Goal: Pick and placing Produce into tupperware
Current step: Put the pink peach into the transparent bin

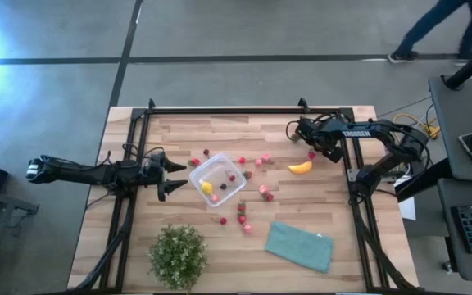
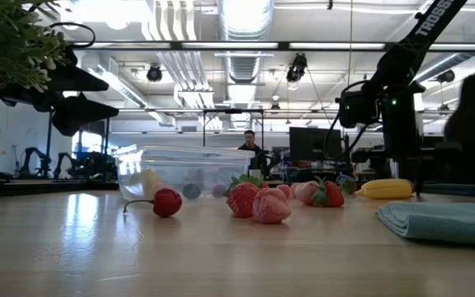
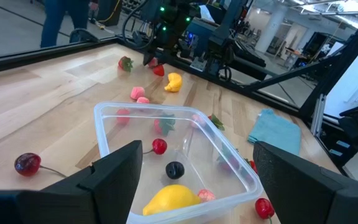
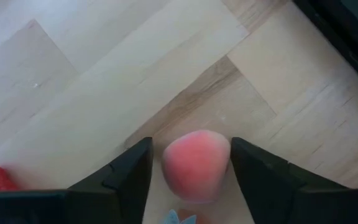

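1. Here, in the high view, the right gripper (image 1: pixel 313 152) sits in the upper right of the frame, over a peach (image 1: pixel 310 154) on the wooden table (image 1: pixel 334 205), just up and right of the banana (image 1: pixel 300 167).
2. In the right wrist view a pink peach (image 4: pixel 195 163) lies between the two dark fingers (image 4: pixel 127 171), low in the centre of the frame; small gaps show on both sides, so the jaws are partly parted and I cannot tell whether they grip it.
3. The left gripper (image 1: pixel 173 177) waits at centre left of the high view, its jaws spread wide with nothing between them, just beside the tupperware (image 1: pixel 217 180).
4. The tupperware, near the frame's centre, holds a yellow round fruit (image 1: pixel 207 188), a dark berry (image 3: pixel 175 168) and a few red pieces.
5. Strawberries (image 1: pixel 242 215) lie scattered around it on the table, mostly to its right and below.
6. A teal cloth (image 1: pixel 300 246) lies at lower right; a potted plant (image 1: pixel 177 256) stands at lower left.
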You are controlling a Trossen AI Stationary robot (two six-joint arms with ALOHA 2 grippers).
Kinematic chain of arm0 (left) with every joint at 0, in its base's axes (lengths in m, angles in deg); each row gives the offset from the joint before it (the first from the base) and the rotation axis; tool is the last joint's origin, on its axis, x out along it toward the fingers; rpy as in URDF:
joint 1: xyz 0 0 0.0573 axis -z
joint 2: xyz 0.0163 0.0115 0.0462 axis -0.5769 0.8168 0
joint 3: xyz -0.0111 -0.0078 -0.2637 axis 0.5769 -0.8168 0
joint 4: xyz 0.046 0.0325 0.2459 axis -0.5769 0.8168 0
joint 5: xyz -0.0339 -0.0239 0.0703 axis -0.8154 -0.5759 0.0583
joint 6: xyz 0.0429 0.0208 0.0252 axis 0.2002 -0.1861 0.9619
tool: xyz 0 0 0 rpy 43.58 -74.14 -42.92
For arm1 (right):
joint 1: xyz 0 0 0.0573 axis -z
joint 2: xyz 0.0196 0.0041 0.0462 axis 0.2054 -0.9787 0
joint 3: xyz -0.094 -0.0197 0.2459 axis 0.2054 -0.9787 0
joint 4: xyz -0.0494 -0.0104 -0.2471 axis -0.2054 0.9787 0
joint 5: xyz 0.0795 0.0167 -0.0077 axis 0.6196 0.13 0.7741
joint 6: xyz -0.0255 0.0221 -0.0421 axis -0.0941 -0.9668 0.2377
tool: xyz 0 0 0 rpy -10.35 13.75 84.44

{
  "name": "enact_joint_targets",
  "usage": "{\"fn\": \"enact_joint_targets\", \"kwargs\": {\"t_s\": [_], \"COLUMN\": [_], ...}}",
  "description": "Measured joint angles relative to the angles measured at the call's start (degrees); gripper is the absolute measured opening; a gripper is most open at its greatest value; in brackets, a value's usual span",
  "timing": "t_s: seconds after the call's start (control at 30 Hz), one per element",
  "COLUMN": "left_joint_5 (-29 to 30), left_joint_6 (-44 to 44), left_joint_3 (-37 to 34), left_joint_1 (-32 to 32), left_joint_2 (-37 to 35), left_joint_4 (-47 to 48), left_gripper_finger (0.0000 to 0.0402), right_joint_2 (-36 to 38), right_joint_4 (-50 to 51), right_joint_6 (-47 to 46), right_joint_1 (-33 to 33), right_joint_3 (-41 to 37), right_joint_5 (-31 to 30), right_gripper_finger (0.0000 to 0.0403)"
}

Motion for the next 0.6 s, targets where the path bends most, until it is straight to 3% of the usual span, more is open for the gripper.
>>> {"fn": "enact_joint_targets", "kwargs": {"t_s": [0.27, 0.6], "left_joint_5": [0.0, 0.0], "left_joint_6": [0.0, 0.0], "left_joint_3": [0.0, 0.0], "left_joint_1": [0.0, 0.0], "left_joint_2": [0.0, 0.0], "left_joint_4": [0.0, 0.0], "left_gripper_finger": [0.0293, 0.0293], "right_joint_2": [0.2, 5.7], "right_joint_4": [-0.4, -0.5], "right_joint_6": [1.1, 6.7], "right_joint_1": [0.2, -3.2], "right_joint_3": [0.0, 1.4], "right_joint_5": [0.1, 2.2], "right_gripper_finger": [0.0145, 0.0136]}}
